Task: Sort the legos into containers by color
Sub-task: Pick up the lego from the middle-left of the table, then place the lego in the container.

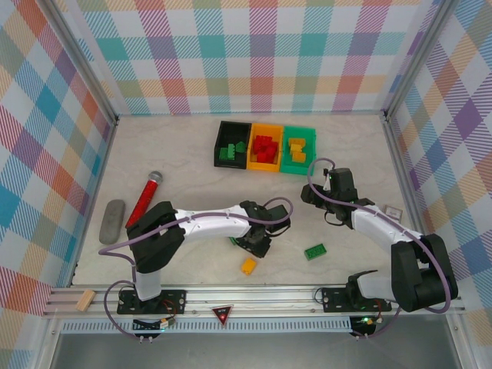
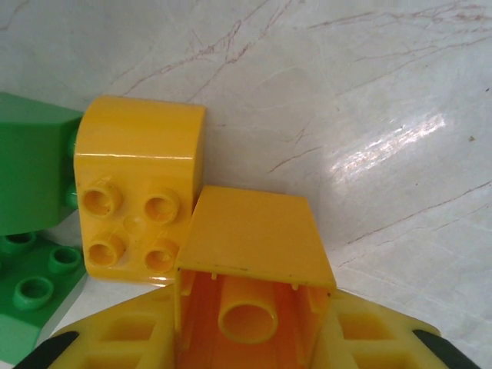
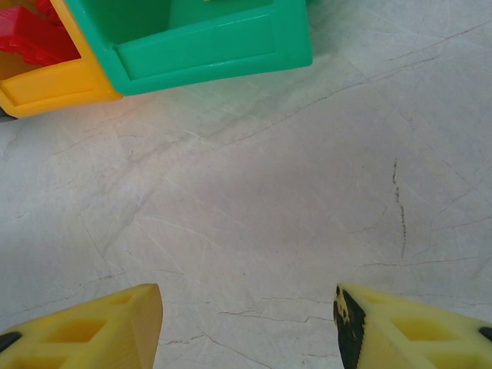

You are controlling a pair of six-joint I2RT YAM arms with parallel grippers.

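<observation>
Left wrist view is showing the left tool (image 2: 254,330) gripping one glossy yellow-orange sloped brick (image 2: 254,231) between its two yellow plastic fingers (image 2: 115,342). The brick is hollow underneath, with a round tube inside. One rounded yellow-orange brick (image 2: 138,177) with four studs is lying against it. Two green pieces, a smooth block (image 2: 31,177) and a studded plate (image 2: 34,288), are sitting just beside that. All four are resting on the pale, scratched counter (image 1: 192,184), well to the near side of the three joined bins. The right tool (image 3: 247,315) is hanging open over bare counter just on the near side of the green bin (image 3: 200,42), its fingers well apart. The black bin (image 1: 219,142) is holding green bricks, the orange bin (image 1: 265,167) red ones, the green bin yellow-orange ones. One flat green brick (image 1: 314,251) is lying loose on the near side of the bins.
</observation>
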